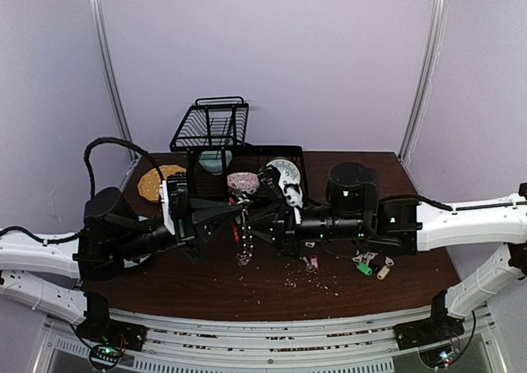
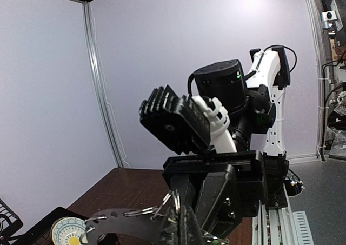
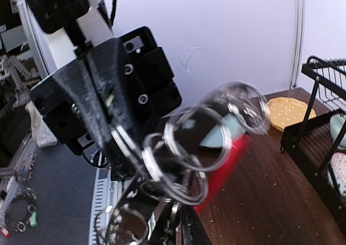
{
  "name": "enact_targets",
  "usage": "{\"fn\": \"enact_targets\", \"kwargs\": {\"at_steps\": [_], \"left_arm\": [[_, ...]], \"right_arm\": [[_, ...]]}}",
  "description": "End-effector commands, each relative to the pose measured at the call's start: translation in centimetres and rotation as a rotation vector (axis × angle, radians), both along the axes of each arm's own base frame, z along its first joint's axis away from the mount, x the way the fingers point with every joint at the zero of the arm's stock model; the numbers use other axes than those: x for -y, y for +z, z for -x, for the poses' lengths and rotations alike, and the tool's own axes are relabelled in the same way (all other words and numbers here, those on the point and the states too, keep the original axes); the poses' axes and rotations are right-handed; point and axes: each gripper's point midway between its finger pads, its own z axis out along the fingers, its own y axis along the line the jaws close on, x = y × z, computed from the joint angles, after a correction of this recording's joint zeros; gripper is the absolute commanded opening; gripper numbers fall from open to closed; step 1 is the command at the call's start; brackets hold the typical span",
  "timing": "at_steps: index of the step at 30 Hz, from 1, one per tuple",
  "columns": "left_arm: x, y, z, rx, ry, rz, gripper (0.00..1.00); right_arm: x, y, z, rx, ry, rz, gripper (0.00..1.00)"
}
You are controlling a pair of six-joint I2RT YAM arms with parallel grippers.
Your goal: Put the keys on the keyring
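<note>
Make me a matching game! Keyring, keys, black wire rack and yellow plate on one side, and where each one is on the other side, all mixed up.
Things:
1. keyring
2. keys
3. black wire rack
4. yellow plate

Places:
A. back left corner of the table
B. lying on the table under the right arm
C. held up off the table, in the middle
D. standing at the back of the table, in the middle

Pairs: 1-C, 2-B, 3-D, 4-A

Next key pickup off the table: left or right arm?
Right, probably. The loose keys lie on the table on its side, near its forearm. The left claw is shut on the keyring, holding it up.
</note>
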Motion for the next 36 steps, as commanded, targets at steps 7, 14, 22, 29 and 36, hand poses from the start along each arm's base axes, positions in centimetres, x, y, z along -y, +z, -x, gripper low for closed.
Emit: {"fn": "enact_targets", "kwargs": {"at_steps": [7, 14, 22, 29, 36], "left_arm": [[-1.1, 2.4, 0.2, 0.036, 0.01, 0.128, 0.0], [-2.3, 2.9, -1.0, 0.062, 0.106, 0.182, 0.0], [-2.6, 2.1, -1.6, 0.049, 0.142, 0.181, 0.0], [-2.8, 1.7, -1.7, 0.037, 0.149, 0.165, 0.0], [-4.3, -1.4, -3.4, -0.029, 0.269, 0.027, 0.0]], "right_arm": [[-1.1, -1.0, 0.9, 0.005, 0.027, 0.025, 0.0], [-2.2, -2.8, 3.3, 0.014, 0.121, 0.093, 0.0], [-2.7, -2.4, 4.6, 0.042, 0.169, 0.094, 0.0], [-2.0, -1.7, 4.2, 0.052, 0.136, 0.09, 0.08], [3.0, -2.2, 0.5, 0.065, -0.115, 0.16, 0.26]]}}
